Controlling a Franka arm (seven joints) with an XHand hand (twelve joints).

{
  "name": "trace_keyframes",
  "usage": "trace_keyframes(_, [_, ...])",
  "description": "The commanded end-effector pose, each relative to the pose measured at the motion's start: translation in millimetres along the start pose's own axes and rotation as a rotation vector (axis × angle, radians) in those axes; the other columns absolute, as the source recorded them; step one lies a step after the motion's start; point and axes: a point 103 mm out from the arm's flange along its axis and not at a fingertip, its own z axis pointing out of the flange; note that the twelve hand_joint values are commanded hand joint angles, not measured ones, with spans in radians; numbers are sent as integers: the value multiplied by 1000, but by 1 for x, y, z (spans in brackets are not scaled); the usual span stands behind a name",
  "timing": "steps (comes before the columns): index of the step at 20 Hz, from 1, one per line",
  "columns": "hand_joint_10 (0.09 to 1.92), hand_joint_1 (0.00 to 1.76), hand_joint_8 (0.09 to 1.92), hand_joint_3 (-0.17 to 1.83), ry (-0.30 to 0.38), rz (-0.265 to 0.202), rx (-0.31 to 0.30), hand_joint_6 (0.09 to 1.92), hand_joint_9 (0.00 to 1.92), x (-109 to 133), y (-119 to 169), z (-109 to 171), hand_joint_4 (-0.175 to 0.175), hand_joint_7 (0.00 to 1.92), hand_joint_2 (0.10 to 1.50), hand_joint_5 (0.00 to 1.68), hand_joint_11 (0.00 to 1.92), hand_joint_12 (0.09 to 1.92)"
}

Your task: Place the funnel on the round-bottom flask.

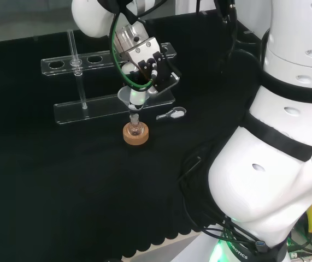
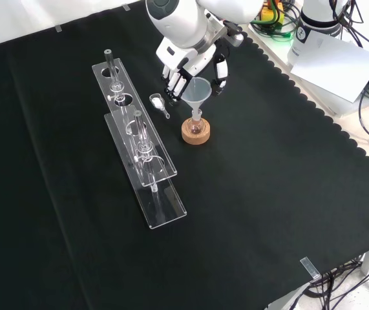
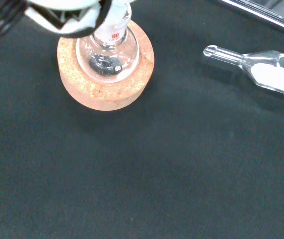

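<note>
A small clear round-bottom flask (image 2: 196,126) stands upright in a cork ring (image 2: 195,135) in the middle of the cloth. The clear funnel (image 2: 197,89) hangs straight above it, with its stem reaching down into the flask's neck. The hand (image 2: 189,63) comes from above with its fingers (image 2: 175,85) curled at the funnel's rim on one side and the thumb on the other. In the head view the funnel (image 1: 133,97) sits under the hand (image 1: 147,60), over the flask (image 1: 135,127). In the wrist view the flask (image 3: 108,54) rests in the cork ring (image 3: 84,84), and the funnel (image 3: 77,19) is a white blur.
A clear scoop (image 2: 159,104) with white powder lies just left of the cork ring in the front view, and shows as the scoop (image 3: 268,72) in the wrist view. One clear rack (image 2: 144,161) with tubes stands farther left. Bare black cloth stretches to the right and front.
</note>
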Motion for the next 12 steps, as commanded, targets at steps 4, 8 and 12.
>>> trace_keyframes(4, [508,951,716,811,9,-21,4,413,795,-4,0,3,-54,454,644,353,612,1260])
trace_keyframes(8, [598,907,750,796,25,-85,-3,215,669,-18,-1,6,-63,329,622,313,537,1287])
trace_keyframes(12, [623,886,751,782,15,-116,-4,147,620,-26,-2,8,-62,281,611,309,512,1298])
